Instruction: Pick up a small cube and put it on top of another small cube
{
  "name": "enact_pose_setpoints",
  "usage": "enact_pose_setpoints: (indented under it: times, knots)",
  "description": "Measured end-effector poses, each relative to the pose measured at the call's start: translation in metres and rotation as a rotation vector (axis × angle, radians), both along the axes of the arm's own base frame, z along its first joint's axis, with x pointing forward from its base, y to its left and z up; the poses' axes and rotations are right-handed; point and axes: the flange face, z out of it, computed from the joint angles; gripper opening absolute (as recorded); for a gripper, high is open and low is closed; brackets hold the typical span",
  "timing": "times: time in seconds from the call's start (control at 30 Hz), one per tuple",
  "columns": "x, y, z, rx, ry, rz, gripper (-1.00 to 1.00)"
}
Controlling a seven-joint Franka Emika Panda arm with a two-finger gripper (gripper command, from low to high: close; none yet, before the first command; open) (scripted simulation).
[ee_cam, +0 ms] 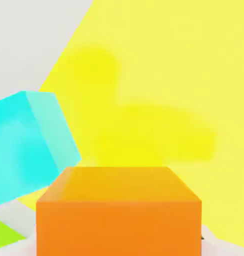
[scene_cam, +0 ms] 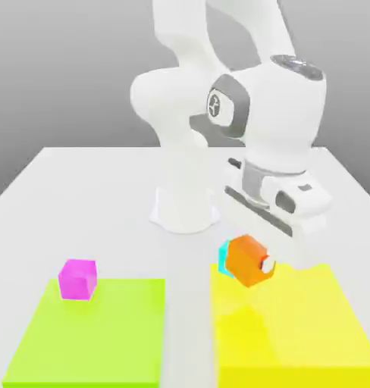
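Orange cube (ee_cam: 119, 212) sits nearest the hand view, pinched tight in the gripper (scene_cam: 252, 261) above the yellow mat (scene_cam: 294, 333), with the cyan cube (ee_cam: 26, 142) beside it. Only the exterior view catches the magenta-pink cube (scene_cam: 77, 279) on the green mat (scene_cam: 89, 333).

white table (scene_cam: 82, 182) bears green mat (scene_cam: 89, 333), yellow mat (scene_cam: 294, 333), robot base (scene_cam: 184, 212).

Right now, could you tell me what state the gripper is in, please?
Gripper: closed on the orange cube, held just above the yellow mat.
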Motion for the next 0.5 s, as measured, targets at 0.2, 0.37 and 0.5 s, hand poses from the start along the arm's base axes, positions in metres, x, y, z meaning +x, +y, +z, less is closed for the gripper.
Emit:
enact_pose_setpoints:
  times: [0.2, 0.37, 0.5]
  knots:
    - [-0.021, -0.151, 0.019, 0.038, 0.016, -0.121, -1.0]
    - [-0.06, -0.227, 0.005, 0.116, 0.002, -0.172, -1.0]
    - [-0.062, -0.23, -0.031, 0.123, 0.0, -0.175, -1.0]
